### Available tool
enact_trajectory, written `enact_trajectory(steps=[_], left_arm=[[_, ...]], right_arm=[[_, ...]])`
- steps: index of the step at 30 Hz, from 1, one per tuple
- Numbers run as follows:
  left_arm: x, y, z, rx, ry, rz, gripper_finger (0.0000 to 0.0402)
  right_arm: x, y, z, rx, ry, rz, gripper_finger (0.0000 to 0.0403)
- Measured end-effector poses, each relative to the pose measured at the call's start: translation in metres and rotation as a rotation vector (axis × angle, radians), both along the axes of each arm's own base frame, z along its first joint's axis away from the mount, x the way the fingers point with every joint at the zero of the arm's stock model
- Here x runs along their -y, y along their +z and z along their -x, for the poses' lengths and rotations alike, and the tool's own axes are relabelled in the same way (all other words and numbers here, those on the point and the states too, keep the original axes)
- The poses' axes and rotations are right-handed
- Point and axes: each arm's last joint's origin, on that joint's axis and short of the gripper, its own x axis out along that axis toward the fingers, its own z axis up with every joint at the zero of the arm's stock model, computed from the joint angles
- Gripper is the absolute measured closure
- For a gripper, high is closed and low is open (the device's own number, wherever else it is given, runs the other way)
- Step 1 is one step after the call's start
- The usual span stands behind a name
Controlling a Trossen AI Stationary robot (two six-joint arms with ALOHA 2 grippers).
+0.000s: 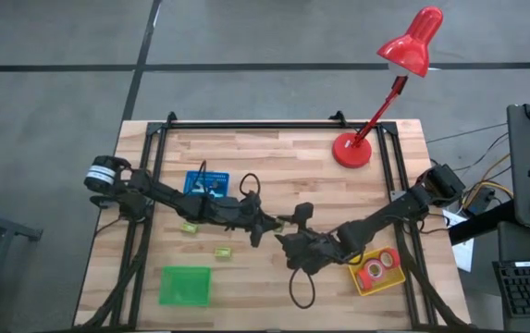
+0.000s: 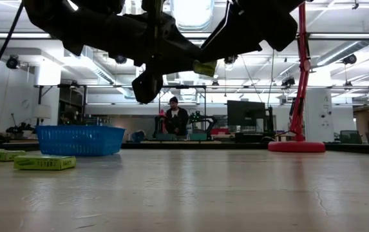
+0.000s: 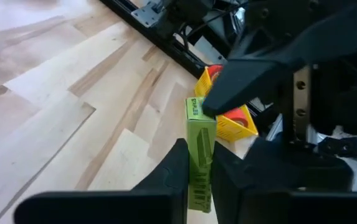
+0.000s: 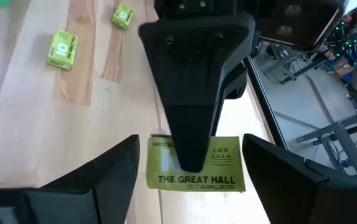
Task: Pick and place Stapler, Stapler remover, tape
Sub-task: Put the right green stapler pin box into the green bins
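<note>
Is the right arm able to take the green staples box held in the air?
Probably yes: the open right claw straddles the green staples box; the left claw, gripping it, is close too.

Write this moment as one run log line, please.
left tool: shut on staples box, raised above table | right tool: open around same box | yellow tray: holds red tape rolls

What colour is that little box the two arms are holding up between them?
The staples box is yellow-green with dark lettering, clearest in the right wrist view.
</note>
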Motion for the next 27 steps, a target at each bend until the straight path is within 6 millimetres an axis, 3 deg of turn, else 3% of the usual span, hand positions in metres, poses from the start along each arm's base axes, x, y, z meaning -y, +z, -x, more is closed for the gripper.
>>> enact_trajectory(steps=[9, 14, 20, 27], left_arm=[[0.002, 0.0, 0.005, -0.045, -0.065, 0.037, 0.0342], [0.011, 0.005, 0.017, -0.13, -0.227, 0.068, 0.0362], [0.038, 0.011, 0.048, -0.312, -0.55, 0.066, 0.0362], [0.062, 0.021, 0.098, -0.647, -0.508, 0.275, 0.0348]], right_arm=[[-0.022, -0.001, 0.012, -0.014, 0.065, 0.027, 0.0087], [-0.027, -0.002, 0.018, -0.005, 0.042, 0.065, 0.0083], [-0.023, -0.011, 0.022, -0.017, 0.02, 0.071, 0.0095], [-0.019, -0.015, 0.023, -0.037, 0.016, 0.096, 0.0111]])
